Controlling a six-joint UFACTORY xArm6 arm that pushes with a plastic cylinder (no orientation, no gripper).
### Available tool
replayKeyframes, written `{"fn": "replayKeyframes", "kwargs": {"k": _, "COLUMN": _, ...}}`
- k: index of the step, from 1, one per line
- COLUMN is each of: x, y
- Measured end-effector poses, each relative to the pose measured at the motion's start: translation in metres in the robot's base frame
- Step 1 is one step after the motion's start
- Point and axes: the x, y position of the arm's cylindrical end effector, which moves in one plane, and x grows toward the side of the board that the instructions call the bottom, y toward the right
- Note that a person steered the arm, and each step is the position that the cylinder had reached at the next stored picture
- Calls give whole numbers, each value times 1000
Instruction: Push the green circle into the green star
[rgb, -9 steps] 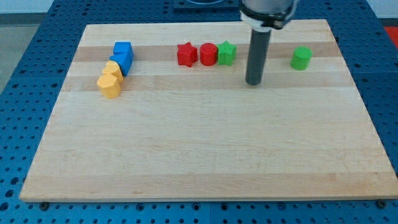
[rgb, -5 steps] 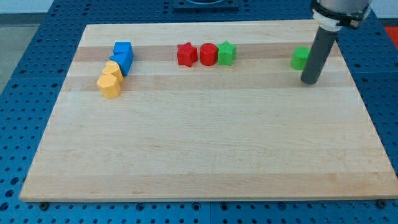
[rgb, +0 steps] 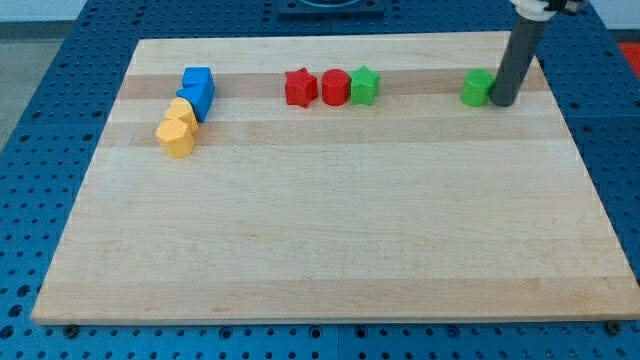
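Note:
The green circle (rgb: 476, 88) stands near the view's top right on the wooden board (rgb: 330, 240). My tip (rgb: 503, 101) is right against the circle's right side. The green star (rgb: 365, 86) is well to the circle's left, touching a red circle (rgb: 335, 88). The rod rises from the tip out of the view's top.
A red star (rgb: 300, 87) sits left of the red circle. Two blue blocks (rgb: 198, 90) and two yellow blocks (rgb: 178, 128) cluster at the view's upper left. The board's right edge is close to my tip.
My tip swept from the middle of the board to the right, past the green circle, then came up against its right side. The green circle has shifted slightly left.

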Motion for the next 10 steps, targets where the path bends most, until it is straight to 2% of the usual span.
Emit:
{"fn": "replayKeyframes", "kwargs": {"k": 2, "x": -19, "y": -4}}
{"fn": "replayKeyframes", "kwargs": {"k": 7, "x": -19, "y": -99}}
{"fn": "replayKeyframes", "kwargs": {"k": 10, "x": -10, "y": -109}}
